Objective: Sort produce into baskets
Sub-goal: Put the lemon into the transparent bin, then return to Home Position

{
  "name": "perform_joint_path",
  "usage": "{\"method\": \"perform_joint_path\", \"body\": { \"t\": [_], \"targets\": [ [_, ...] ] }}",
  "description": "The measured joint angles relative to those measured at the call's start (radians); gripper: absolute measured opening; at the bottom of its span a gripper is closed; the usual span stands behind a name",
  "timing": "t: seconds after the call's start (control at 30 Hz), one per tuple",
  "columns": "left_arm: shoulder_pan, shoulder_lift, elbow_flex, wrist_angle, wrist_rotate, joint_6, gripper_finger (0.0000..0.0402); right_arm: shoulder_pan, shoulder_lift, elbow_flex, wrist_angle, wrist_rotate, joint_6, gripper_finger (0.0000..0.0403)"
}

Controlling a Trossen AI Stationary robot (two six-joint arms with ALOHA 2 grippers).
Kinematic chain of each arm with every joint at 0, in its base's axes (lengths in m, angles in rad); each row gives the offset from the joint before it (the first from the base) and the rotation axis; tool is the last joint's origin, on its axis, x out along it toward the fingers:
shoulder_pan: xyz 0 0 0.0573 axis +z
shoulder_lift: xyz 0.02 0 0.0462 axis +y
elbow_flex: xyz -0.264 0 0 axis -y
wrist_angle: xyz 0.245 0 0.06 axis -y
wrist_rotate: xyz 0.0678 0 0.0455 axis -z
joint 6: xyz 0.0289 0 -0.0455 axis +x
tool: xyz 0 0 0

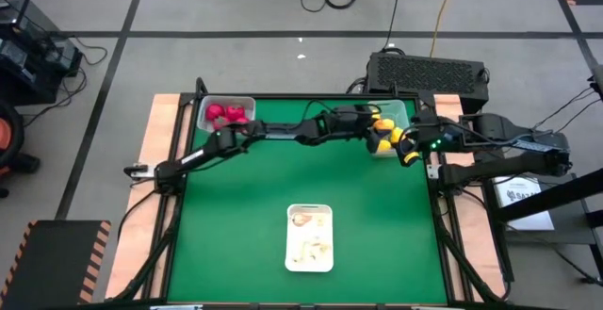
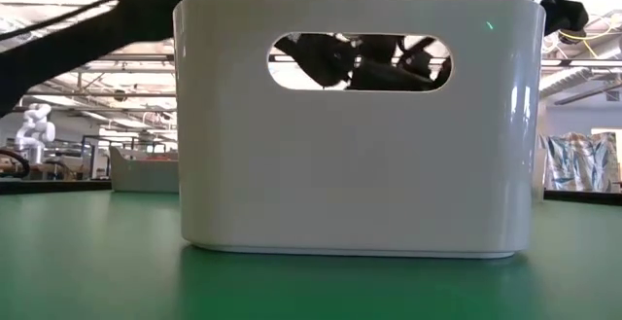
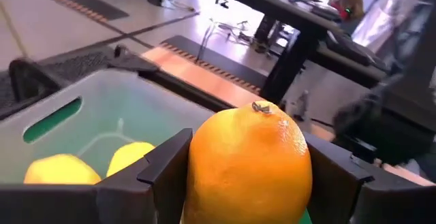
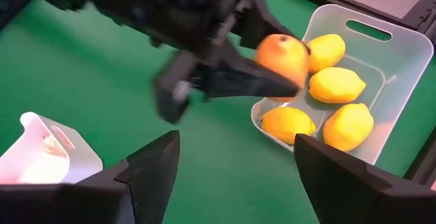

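Delivery is the step in hand: left gripper (image 4: 272, 81) clamps an orange (image 3: 248, 166) above the pale tub (image 4: 402, 67) of lemons (image 4: 337, 84), release presumably next, while right gripper (image 4: 235, 176) waits nearby, jaws apart, empty.

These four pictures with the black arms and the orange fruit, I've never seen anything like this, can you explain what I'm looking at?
It is a robot with two dark arms at a green table. One picture looks straight down, one looks level across the table at a white basket, and two come from cameras on the wrists.

The left gripper holds an orange fruit over a pale tub that has four yellow lemons in it. The right gripper waits open close by. A second tub at the table's far edge holds red pieces.
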Motion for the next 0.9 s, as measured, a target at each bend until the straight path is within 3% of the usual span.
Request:
{"method": "perform_joint_path", "body": {
  "t": [0.27, 0.4, 0.73, 0.9],
  "targets": [
    [0.002, 0.083, 0.069, 0.014, -0.037, -0.041, 0.0231, 0.000, -0.002, 0.000, 0.000, 0.000, -0.027, 0.0279],
    [-0.005, 0.083, 0.069, 0.004, -0.050, 0.032, 0.0236, 0.000, -0.002, 0.000, 0.000, 0.000, -0.045, 0.0279],
    [-0.013, 0.083, 0.069, -0.016, -0.088, 0.109, 0.0315, 0.000, -0.002, 0.000, -0.001, 0.001, -0.067, 0.0279],
    [-0.013, 0.052, 0.069, -0.070, -0.067, 0.110, 0.0328, 0.000, -0.005, 0.000, -0.001, -0.018, -0.083, 0.0279]
  ]
}}
